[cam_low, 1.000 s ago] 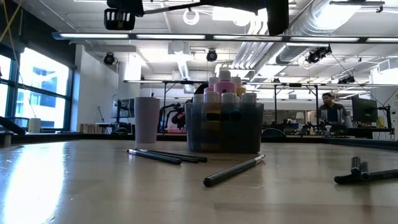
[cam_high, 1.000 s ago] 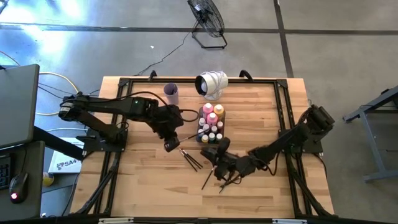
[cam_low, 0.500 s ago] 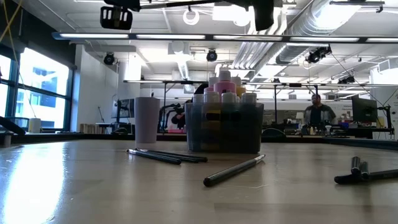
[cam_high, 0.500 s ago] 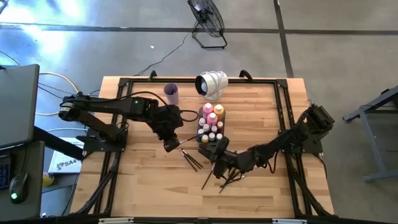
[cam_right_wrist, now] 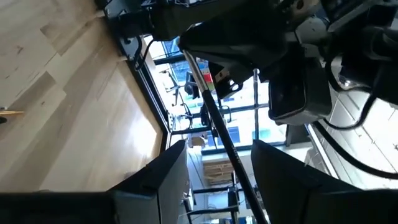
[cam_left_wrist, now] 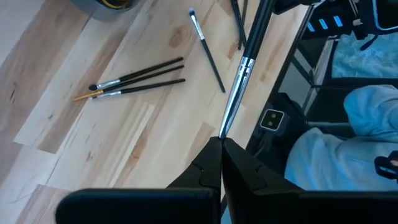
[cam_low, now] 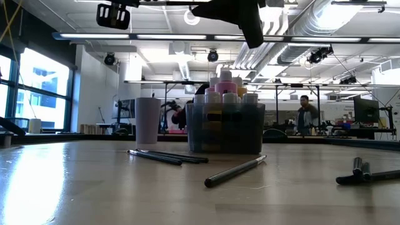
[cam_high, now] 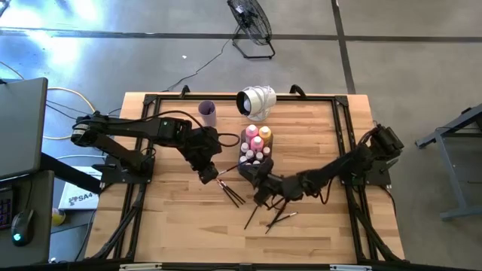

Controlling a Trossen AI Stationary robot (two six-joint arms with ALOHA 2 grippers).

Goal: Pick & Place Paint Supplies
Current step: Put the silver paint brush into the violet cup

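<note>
My left gripper (cam_high: 209, 175) hangs above the table's middle, shut on a thin dark paintbrush (cam_high: 228, 168) that reaches toward the right arm. My right gripper (cam_high: 247, 169) is open beside the tray. Its fingers stand on either side of that brush's handle (cam_right_wrist: 214, 127) without touching it. A clear grey tray (cam_high: 254, 150) holds pink, orange and small white-capped bottles. Three brushes (cam_high: 232, 192) lie together on the wood, with others (cam_high: 252, 217) nearer the front edge. A lilac cup (cam_high: 207, 113) stands at the back. My left gripper pinches the brush at its tip end, just past the silver ferrule (cam_left_wrist: 226, 124), between its two shut fingers (cam_left_wrist: 211, 163). The fingers slant downward and the brush runs on ahead of them in line. The brush is lifted clear of the table.
A white round appliance (cam_high: 256, 102) lies at the far edge beside the cup. The black frame rails (cam_high: 343, 143) run around the tabletop. Bare wood (cam_high: 173, 218) lies at the near left. In the low view a person (cam_low: 304, 115) stands far back in the room.
My right gripper has moved from above the loose brushes toward the far edge and the table's left, rising slightly, until its fingers stand around the brush in my left gripper. It has rolled as it went. The brushes on the table have not moved.
</note>
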